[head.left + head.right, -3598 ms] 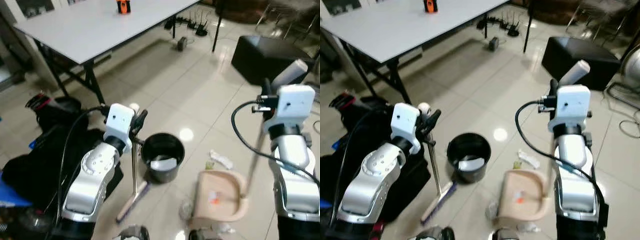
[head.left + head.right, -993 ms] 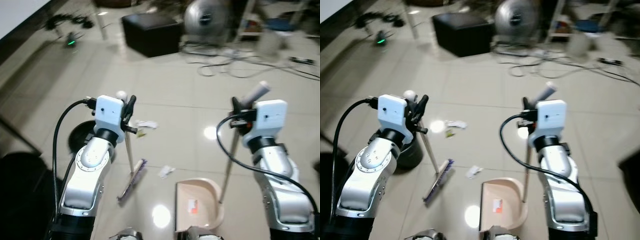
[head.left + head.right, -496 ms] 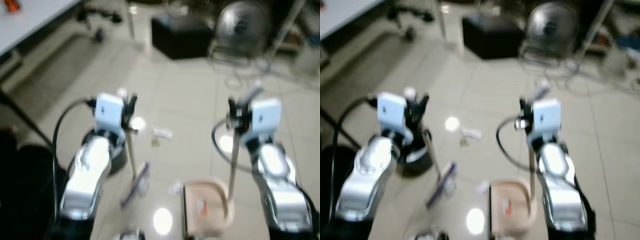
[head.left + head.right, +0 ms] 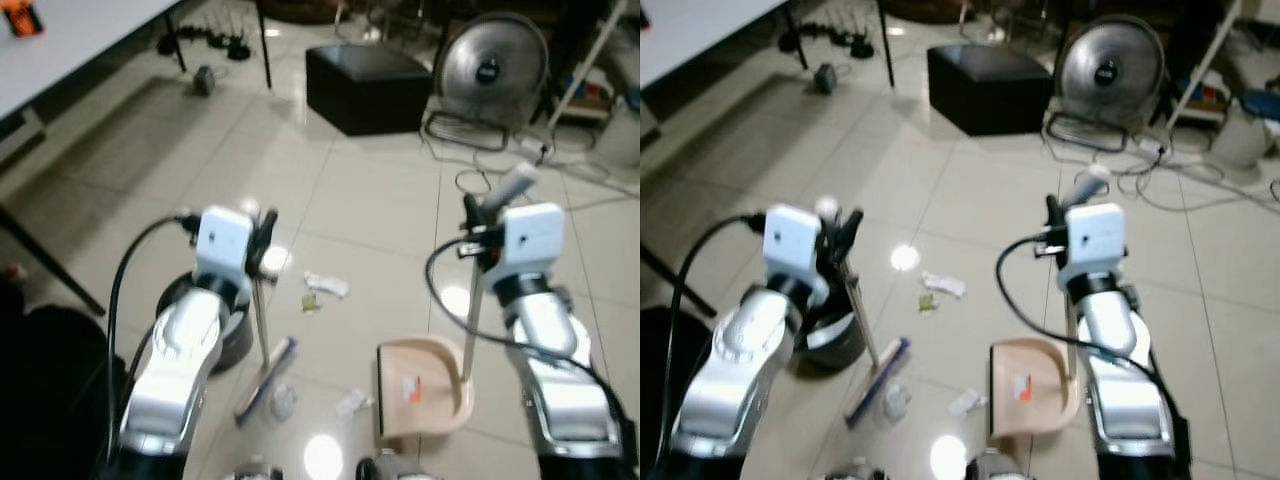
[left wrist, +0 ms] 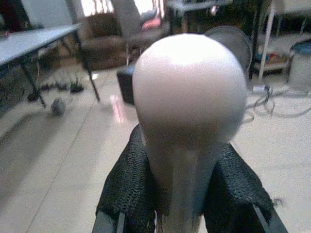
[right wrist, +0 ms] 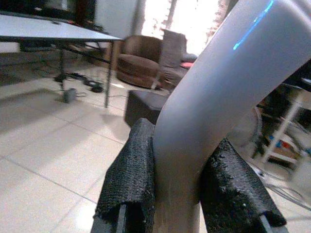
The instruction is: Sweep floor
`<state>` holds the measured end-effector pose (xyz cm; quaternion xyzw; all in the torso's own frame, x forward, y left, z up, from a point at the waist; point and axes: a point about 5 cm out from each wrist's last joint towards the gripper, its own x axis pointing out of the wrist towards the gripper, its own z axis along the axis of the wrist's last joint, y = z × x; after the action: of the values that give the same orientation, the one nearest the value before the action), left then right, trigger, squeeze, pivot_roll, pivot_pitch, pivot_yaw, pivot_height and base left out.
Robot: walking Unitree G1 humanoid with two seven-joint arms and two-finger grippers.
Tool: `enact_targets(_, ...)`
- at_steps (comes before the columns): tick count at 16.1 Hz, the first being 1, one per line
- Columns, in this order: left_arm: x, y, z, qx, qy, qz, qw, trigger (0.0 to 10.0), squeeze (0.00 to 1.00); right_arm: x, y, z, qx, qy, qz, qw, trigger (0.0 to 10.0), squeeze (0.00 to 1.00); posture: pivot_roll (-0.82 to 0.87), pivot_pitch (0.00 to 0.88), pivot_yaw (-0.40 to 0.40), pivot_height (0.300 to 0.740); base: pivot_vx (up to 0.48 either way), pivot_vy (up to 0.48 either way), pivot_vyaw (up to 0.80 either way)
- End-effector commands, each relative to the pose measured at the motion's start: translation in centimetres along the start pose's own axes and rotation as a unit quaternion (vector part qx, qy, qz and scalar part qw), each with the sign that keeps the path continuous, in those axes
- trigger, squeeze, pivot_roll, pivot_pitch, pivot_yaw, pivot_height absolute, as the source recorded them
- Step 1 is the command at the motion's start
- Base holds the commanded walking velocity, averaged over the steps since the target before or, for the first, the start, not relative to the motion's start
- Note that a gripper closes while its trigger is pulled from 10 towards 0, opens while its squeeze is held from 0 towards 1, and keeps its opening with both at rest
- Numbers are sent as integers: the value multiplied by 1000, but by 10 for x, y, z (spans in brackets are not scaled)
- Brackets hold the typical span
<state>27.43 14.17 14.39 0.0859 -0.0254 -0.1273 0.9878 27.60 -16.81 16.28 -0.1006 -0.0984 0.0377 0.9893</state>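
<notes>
Left end effector point(image 4: 262, 232) clamped; right end effector point(image 4: 472, 222) clamped.

No writing, label, brand or number can be read anywhere; the small orange mark inside the dustpan point(image 4: 412, 392) is too blurred to make out

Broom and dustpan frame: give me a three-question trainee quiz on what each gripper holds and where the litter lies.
1. True or false: the left gripper is shut on the broom.
2. The right gripper grips the handle of which item: A black bin, B dustpan, C fan?
3. Fill in: the white scraps lie on the ____ ahead of the dustpan.

Key: 1 true. 2 B. 3 floor.
</notes>
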Motion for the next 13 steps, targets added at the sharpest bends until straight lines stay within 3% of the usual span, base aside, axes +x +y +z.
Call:
enact_targets(1,-3,3,2,24,-9,2,1000,10000,0,4,1,2,13,-23,-1,1000,10000,0,-41,120,33,740,0,0,0)
enact_targets(7,-12,0,-8,33,5,4,999,10000,0,21,6,-5,13,-34,7,999,10000,0,-17,208,36,740,0,0,0)
enact_targets(13,-5,-2,-18,36,-39,67,996,10000,0,35,27,-18,28,-48,32,998,10000,0,-16,320,35,740,0,0,0)
